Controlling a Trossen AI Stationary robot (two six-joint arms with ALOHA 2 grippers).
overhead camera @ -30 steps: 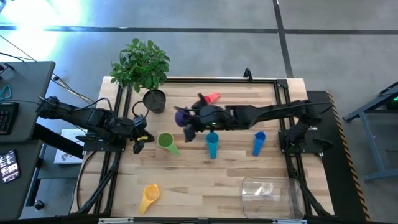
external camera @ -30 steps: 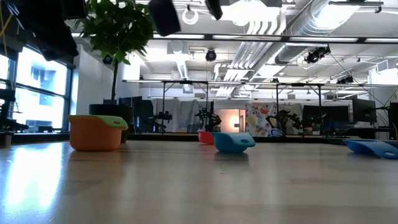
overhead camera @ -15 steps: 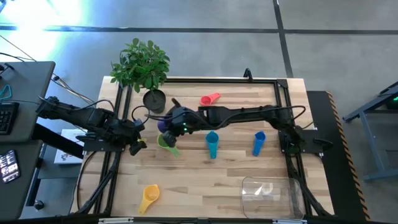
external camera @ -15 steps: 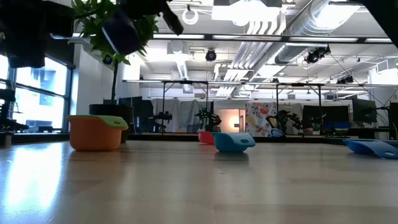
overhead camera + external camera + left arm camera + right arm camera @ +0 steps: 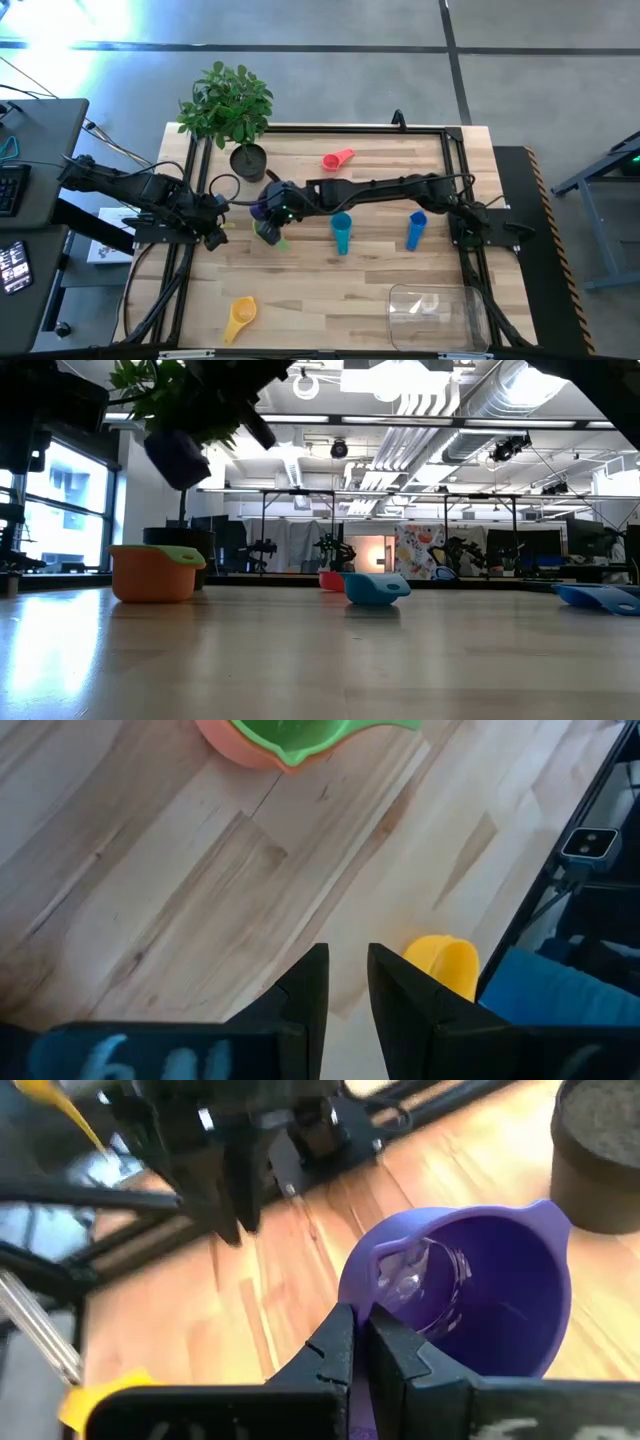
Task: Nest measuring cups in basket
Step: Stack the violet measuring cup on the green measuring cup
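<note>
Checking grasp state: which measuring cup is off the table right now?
The purple cup, pinched at its rim by the right gripper. Pink, teal, blue, yellow and green ones lie on the table.

I see the plant pot [image 5: 248, 160] at the surface's [image 5: 330, 290] far left, the basket [image 5: 437, 315] at its near right, five cups scattered between them.

Bright, even overhead light fills the scene. Ceiling lamps [image 5: 395, 382] flare white in the low view, and a window [image 5: 75, 510] glows beside them. The tabletop [image 5: 320, 660] shines with soft glare. Just beyond the right gripper's jaws, the purple measuring cup [image 5: 470, 1295] shows glints; the background behind it blurs.
</note>
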